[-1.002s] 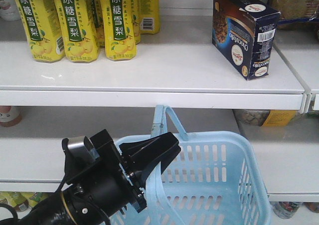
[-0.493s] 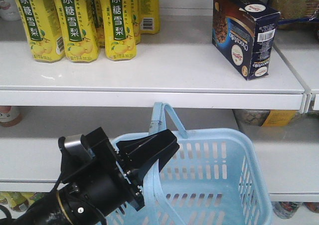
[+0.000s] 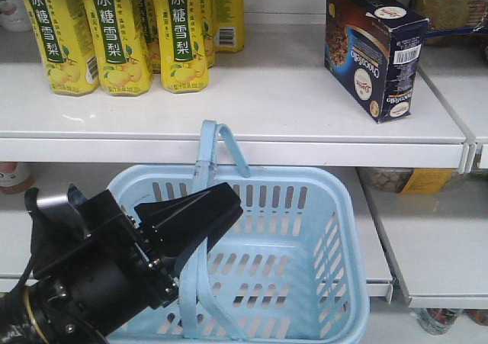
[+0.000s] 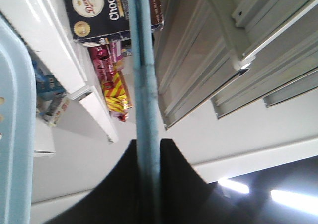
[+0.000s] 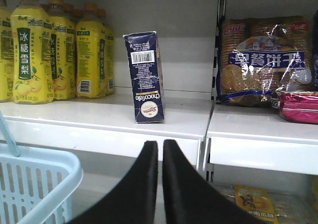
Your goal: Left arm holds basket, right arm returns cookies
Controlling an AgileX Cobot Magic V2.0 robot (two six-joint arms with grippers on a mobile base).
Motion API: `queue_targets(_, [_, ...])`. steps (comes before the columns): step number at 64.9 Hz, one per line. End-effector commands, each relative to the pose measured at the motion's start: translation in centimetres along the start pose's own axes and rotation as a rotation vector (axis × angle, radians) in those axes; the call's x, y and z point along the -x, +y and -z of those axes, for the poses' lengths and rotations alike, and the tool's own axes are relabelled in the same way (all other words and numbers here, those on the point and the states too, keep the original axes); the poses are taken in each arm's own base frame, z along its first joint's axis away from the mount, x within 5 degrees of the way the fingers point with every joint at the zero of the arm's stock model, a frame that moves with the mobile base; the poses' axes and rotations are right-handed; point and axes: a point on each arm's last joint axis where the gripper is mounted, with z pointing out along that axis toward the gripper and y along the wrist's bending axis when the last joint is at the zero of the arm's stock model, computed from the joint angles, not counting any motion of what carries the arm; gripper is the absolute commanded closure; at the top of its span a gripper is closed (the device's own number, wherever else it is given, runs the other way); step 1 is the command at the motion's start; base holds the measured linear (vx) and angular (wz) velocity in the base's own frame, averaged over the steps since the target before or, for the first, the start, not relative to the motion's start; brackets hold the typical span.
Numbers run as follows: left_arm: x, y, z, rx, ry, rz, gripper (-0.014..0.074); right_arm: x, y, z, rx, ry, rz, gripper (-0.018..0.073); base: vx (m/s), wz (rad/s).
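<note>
Judging by the shelf, task looks done: cookies [image 3: 375, 48] stand on the upper shelf [image 3: 252, 104] beside several yellow bottles [image 3: 118, 35], right gripper [image 5: 160, 152] pinched empty, left gripper [image 4: 149, 154] clamping the empty basket [image 3: 305, 275] handle [image 4: 144, 70].

cookies [image 3: 375, 49] on the shelf [image 3: 259, 104], right of the bottles [image 3: 114, 35]; basket [image 3: 305, 229] below.
</note>
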Motion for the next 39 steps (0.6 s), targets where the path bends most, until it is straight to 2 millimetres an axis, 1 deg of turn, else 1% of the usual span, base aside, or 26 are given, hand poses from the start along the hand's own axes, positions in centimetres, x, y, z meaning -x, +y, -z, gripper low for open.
queue_targets(1, [0.1,-2.1,0.2,-0.067,0.008,-0.059,0.0599,1.4,0.1,0.0,0.005,-0.087,0.022,0.0566,0.0,0.0])
queue_targets(14, [-0.2,-2.2,1.5,0.062,0.062,-0.195,0.0599,1.4,0.1,0.0,0.005,-0.087,0.022,0.0566,0.0,0.0])
queue_targets(25, [-0.1,-2.3,3.0,0.184,0.083,-0.333,0.0599,1.4,0.1,0.0,0.005,-0.087,0.022,0.0566,0.0,0.0])
queue_targets(33, [0.4,-2.3,4.0,0.25,0.082,-0.421,0.0599,1.4,0.1,0.0,0.005,-0.087,0.022,0.0566,0.0,0.0])
queue_targets(39, [0.9,-2.5,4.8,0.294,0.064,-0.454,0.0599,1.4,0.1,0.0,0.005,-0.087,0.022,0.0566,0.0,0.0])
